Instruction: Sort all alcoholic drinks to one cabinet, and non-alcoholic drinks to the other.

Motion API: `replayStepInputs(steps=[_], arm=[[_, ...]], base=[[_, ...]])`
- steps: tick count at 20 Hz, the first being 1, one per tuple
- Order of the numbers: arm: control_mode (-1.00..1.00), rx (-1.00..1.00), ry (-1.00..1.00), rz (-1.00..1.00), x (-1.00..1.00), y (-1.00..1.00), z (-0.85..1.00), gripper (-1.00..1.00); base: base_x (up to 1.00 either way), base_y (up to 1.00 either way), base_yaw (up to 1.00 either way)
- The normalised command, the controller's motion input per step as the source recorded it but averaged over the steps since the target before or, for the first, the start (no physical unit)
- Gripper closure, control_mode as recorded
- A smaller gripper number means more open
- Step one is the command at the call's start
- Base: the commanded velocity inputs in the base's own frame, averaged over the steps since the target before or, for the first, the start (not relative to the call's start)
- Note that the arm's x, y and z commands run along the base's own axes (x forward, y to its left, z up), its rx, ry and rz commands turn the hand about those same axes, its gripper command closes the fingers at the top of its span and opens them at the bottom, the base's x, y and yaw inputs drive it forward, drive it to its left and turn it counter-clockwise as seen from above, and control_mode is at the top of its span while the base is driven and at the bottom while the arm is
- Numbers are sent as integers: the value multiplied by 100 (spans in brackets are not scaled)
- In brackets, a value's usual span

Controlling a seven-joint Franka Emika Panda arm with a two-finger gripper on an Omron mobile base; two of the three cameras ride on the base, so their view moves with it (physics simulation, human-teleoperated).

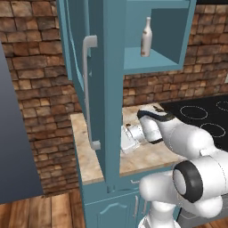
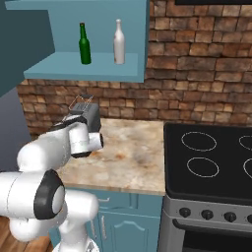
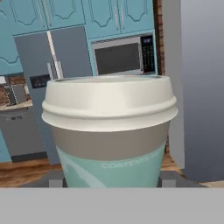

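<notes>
We see the small pale lidded paper cup with a greenish band (image 3: pixel 109 131) standing upright straight ahead of the hand camera, so close that it takes up most of that view. Its long axis runs vertical, lid on top. The two dark fingers (image 3: pixel 55 183) rise at either side of its base, narrowed in against its wall, and we judge that they have hold of the cup, though the contact itself is cut off by the lower edge.

In the base views the hand sits low over the marble-patterned worktop (image 2: pixel 133 147), just beside the dark toaster (image 2: pixel 88 117). There the open cabinet door, in the left view, and the arm's own wrist, in the right, hide the cup and the fingertips.

Above the toaster, the open teal cabinet (image 2: pixel 74 69) holds a green glass bottle (image 2: pixel 84 44) and a slim cream-white narrow-necked bottle (image 2: pixel 118 42), standing near each other. We judge the cup belongs in the other cabinet; we cannot make out where that one is.
</notes>
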Motion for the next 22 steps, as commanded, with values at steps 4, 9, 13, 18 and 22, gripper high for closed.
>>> replayStepInputs(steps=[4, 9, 13, 18, 22], arm=[[-100, 0, 0, -4, -83, -48, 65, 100], [-100, 0, 0, 0, -66, -51, 67, 100], [-100, 0, 0, 0, -55, -48, 86, 100], [-100, 0, -1, 0, -54, -49, 74, 100], [-100, -1, -2, 1, -30, -62, 57, 100]], base=[[0, 0, 0], [0, 0, 0], [0, 0, 0], [0, 0, 0], [0, 0, 0]])
